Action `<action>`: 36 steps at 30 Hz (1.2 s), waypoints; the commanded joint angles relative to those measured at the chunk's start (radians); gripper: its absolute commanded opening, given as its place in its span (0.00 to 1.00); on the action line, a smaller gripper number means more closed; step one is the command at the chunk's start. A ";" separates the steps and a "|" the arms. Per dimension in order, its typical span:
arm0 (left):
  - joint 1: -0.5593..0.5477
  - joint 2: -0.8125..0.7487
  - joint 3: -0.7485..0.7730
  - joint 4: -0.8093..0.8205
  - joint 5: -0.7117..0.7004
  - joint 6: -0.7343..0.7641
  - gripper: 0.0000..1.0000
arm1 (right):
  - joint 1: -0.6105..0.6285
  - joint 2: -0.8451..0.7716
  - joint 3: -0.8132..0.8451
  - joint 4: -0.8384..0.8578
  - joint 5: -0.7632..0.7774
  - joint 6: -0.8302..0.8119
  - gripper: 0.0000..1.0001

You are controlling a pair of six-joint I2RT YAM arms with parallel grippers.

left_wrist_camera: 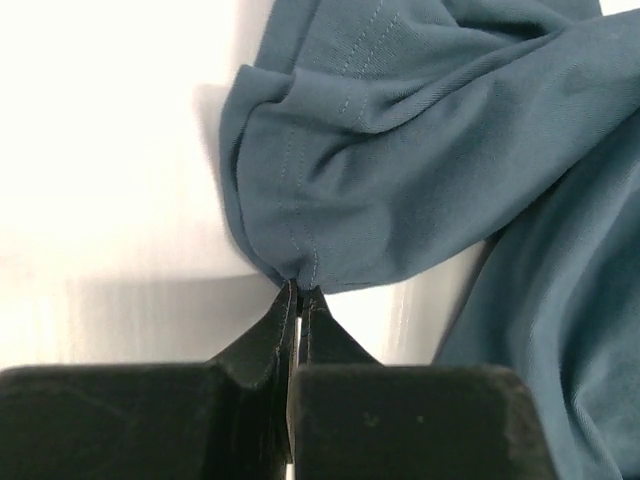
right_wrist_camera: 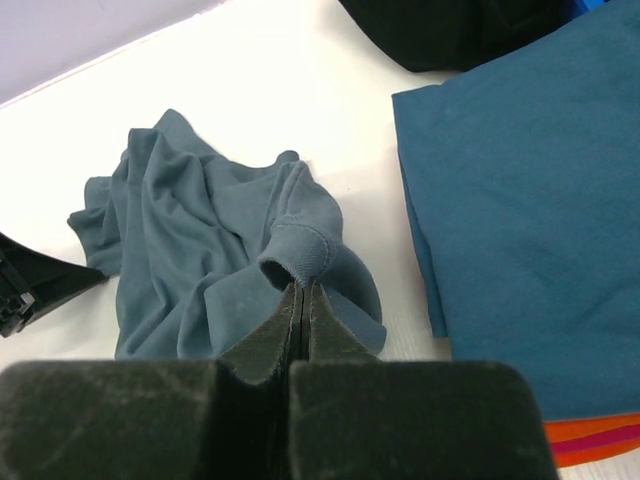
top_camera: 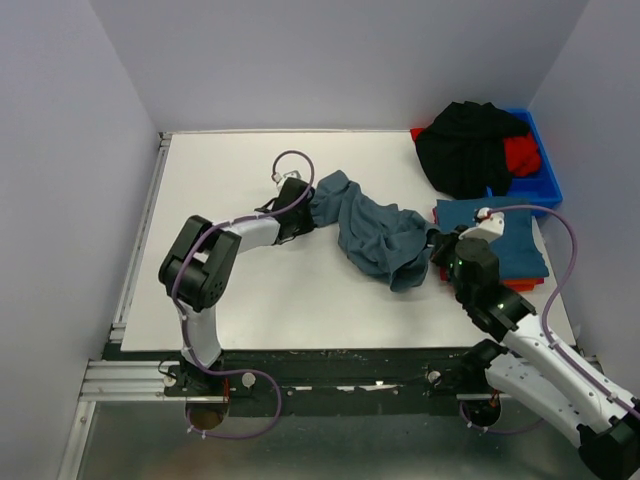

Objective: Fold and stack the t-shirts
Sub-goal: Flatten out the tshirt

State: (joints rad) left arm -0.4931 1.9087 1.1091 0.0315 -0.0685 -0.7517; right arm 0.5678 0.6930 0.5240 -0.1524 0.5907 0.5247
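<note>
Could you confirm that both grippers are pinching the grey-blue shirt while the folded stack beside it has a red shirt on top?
Not quite: the stack has a blue shirt on top, not red, as the right wrist view shows. The left gripper and right gripper do both pinch the grey-blue shirt.

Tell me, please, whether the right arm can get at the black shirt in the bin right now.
Probably not yet: the right gripper is shut on the grey-blue t-shirt. The black shirt lies unobstructed just beyond the folded stack.
</note>
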 commanded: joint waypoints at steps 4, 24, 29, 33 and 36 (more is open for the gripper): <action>0.004 -0.206 0.089 -0.217 -0.212 0.107 0.00 | -0.005 0.133 0.094 -0.013 -0.091 0.001 0.01; 0.393 -0.497 0.570 -0.665 -0.162 0.181 0.00 | -0.405 0.458 0.849 -0.299 -0.565 0.001 0.01; 0.484 -0.574 0.640 -0.739 -0.145 0.210 0.00 | -0.417 0.458 0.942 -0.357 -0.585 -0.006 0.01; 0.556 -0.668 0.624 -0.765 -0.149 0.233 0.00 | -0.419 0.424 0.877 -0.354 -0.623 -0.018 0.01; 0.574 -0.704 0.630 -0.795 -0.155 0.253 0.00 | -0.419 0.392 0.849 -0.354 -0.649 -0.040 0.01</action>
State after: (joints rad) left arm 0.0536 1.2564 1.7187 -0.6941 -0.2264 -0.5472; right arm 0.1551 1.1225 1.4078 -0.4625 0.0055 0.5228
